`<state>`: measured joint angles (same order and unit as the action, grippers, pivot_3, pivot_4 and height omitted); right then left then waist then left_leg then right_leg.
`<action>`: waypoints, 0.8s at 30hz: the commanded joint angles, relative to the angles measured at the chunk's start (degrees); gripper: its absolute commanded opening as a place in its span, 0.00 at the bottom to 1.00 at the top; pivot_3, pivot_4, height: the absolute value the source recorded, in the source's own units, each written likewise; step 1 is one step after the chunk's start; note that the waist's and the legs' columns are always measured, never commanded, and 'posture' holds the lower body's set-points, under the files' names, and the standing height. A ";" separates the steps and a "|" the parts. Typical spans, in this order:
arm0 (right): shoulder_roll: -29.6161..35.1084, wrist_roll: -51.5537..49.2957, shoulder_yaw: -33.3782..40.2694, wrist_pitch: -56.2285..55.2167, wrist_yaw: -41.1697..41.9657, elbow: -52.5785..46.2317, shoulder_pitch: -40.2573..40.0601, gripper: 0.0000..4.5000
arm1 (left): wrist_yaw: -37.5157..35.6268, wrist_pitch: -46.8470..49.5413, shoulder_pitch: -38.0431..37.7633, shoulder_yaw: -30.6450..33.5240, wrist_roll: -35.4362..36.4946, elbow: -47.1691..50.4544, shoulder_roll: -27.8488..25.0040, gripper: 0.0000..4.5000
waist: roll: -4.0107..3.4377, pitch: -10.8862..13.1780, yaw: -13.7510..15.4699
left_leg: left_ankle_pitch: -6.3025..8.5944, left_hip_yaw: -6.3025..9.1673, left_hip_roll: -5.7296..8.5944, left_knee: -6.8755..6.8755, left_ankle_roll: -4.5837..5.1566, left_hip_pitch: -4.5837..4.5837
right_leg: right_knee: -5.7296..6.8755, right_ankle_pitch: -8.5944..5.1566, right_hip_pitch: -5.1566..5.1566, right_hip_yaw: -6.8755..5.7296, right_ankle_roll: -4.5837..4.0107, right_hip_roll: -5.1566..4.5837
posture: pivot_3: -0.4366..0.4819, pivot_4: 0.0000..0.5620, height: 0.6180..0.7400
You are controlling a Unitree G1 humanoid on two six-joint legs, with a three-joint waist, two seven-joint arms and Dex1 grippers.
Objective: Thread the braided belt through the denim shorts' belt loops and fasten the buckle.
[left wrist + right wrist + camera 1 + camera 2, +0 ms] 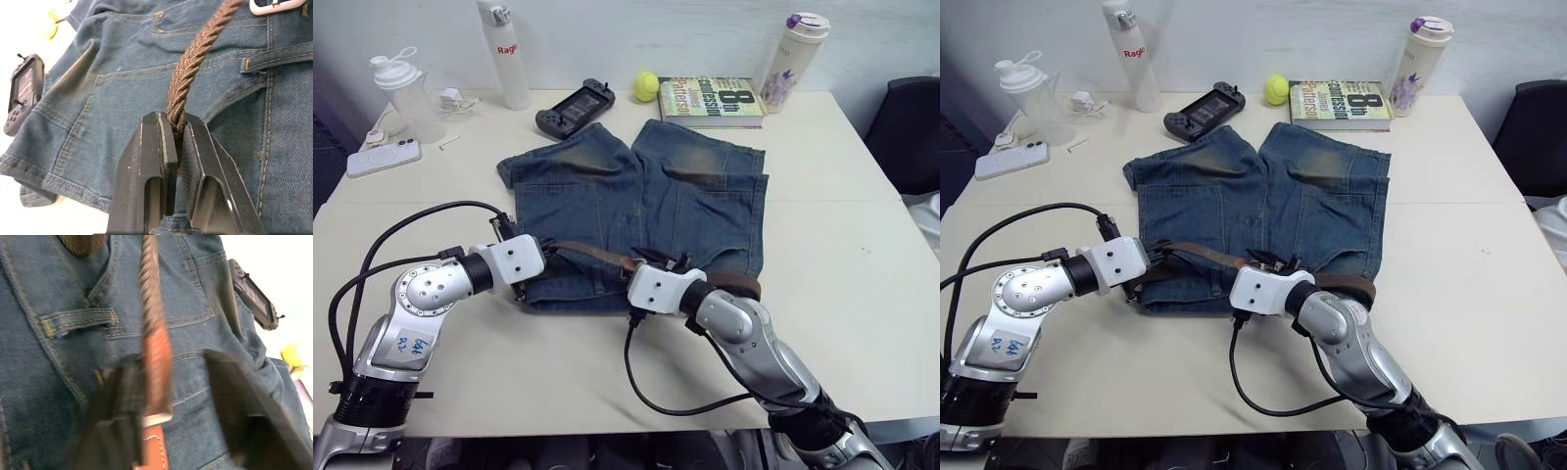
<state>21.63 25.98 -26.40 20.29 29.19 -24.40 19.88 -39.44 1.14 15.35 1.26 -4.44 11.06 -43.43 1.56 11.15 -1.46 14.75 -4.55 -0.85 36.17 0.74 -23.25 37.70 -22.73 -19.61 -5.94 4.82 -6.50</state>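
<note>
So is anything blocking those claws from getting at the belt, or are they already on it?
Nothing visible is in the way. The left gripper is already shut on the braided belt, which lies along the waistband of the denim shorts. The right gripper is open, with the belt running between its fingers.

An office-like room: a pale desk (862, 235) carries a book (712, 101), drink bottles (504, 51), a phone (383, 159) and a handheld game console (574, 107), a dark chair (909, 132) beside it.
</note>
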 commanded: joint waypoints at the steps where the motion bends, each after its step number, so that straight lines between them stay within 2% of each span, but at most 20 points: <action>1: -0.45 0.57 1.34 -0.73 0.04 -3.18 0.80 0.02 | 0.93 -1.46 -0.26 1.13 -0.06 1.59 -0.02 0.00 | 0.00 0.00 -0.01 | 0.00 0.00 0.00 0.00 0.00 0.00 | 0.00 0.00 0.00 0.00 0.00 0.00 | 0.48 0.27 1.00; 8: 2.35 2.21 0.77 -5.46 0.65 -2.18 2.04 0.02 | 0.91 -3.43 -0.80 0.23 -0.01 2.02 0.44 0.00 | 0.00 0.00 -0.03 | 0.00 0.00 0.00 0.00 0.00 0.00 | 0.02 0.00 -0.01 0.00 0.00 0.00 | 0.48 0.27 1.00; 9: 2.74 2.29 0.71 -6.09 0.90 -1.95 2.09 0.01 | 1.12 -2.62 -0.76 0.90 1.55 2.34 1.34 0.11 | 0.00 0.00 -0.02 | 0.00 0.00 0.00 0.01 0.00 0.00 | 0.02 0.00 -0.01 0.00 0.00 0.00 | 0.48 0.27 1.00; 10: 2.98 2.22 0.69 -6.45 1.06 -1.78 2.10 0.00 | 1.31 -2.01 -0.71 1.44 2.70 2.56 2.02 0.17 | 0.00 0.00 -0.01 | 0.00 0.01 0.01 0.01 0.00 0.00 | 0.01 0.00 0.00 0.00 0.00 0.00 | 0.48 0.27 1.00; 13: 3.81 1.63 0.99 -8.12 1.85 -1.28 1.69 0.00 | 0.54 -2.40 -0.58 1.27 2.57 2.41 1.96 0.42 | 0.02 -0.01 -0.03 | 0.00 0.03 0.00 0.02 0.00 0.00 | 0.03 0.00 0.00 -0.02 0.00 0.00 | 0.48 0.27 1.00; 16: 4.73 1.99 1.30 -10.21 2.14 -0.31 1.86 0.00 | -0.34 -0.54 -1.10 2.48 5.34 3.95 2.41 0.74 | 0.02 -0.01 -0.03 | -0.01 0.03 0.00 0.02 -0.01 0.00 | 0.04 0.00 0.00 -0.02 0.00 0.01 | 0.48 0.27 1.00; 17: 5.33 2.25 1.39 -11.19 2.20 0.22 2.10 0.00 | -0.59 1.19 -1.63 3.74 7.45 5.02 2.61 0.84 | 0.02 -0.01 -0.06 | -0.01 0.03 0.00 0.03 -0.01 0.00 | 0.04 0.00 0.00 -0.02 0.00 0.01 | 0.48 0.27 1.00; 18: 5.72 2.43 1.48 -11.93 2.26 0.61 2.26 0.00 | -0.71 2.53 -2.00 4.62 8.95 5.82 2.72 0.84 | 0.02 -0.01 -0.07 | -0.01 0.03 0.00 0.03 -0.01 0.00 | 0.03 0.00 0.00 -0.01 0.00 0.01 | 0.48 0.27 1.00; 20: 6.62 2.70 1.84 -13.59 2.16 1.65 2.66 0.00 | -0.74 9.96 -3.06 9.15 16.85 9.22 3.50 0.84 | 0.02 -0.01 -0.11 | 0.00 0.03 0.00 0.04 0.00 0.01 | 0.03 0.00 0.01 -0.01 0.00 0.00 | 0.48 0.27 1.00; 21: 7.20 2.88 2.04 -14.70 1.99 2.34 2.93 0.00 | -0.40 16.78 -3.47 12.78 23.53 11.24 3.67 0.84 | 0.02 -0.01 -0.08 | -0.01 0.03 0.00 0.04 0.00 0.01 | 0.03 0.00 0.02 -0.01 0.00 0.00 | 0.48 0.27 1.00; 24: 8.06 3.11 2.46 -16.82 1.66 3.91 3.45 0.00 | 0.85 30.44 -3.80 19.58 36.37 14.73 3.39 0.84 | 0.03 -0.02 -0.13 | -0.01 0.09 -0.02 0.09 -0.01 0.02 | 0.05 0.00 0.04 -0.01 0.00 0.01 | 0.48 0.27 1.00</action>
<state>29.40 28.65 -25.56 5.69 31.33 -20.06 22.40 -39.53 23.93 11.76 16.02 23.52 22.02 -39.41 1.59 11.13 -1.59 14.73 -4.43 -0.87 36.26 0.72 -23.22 37.74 -22.73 -19.53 -5.96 4.82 -6.49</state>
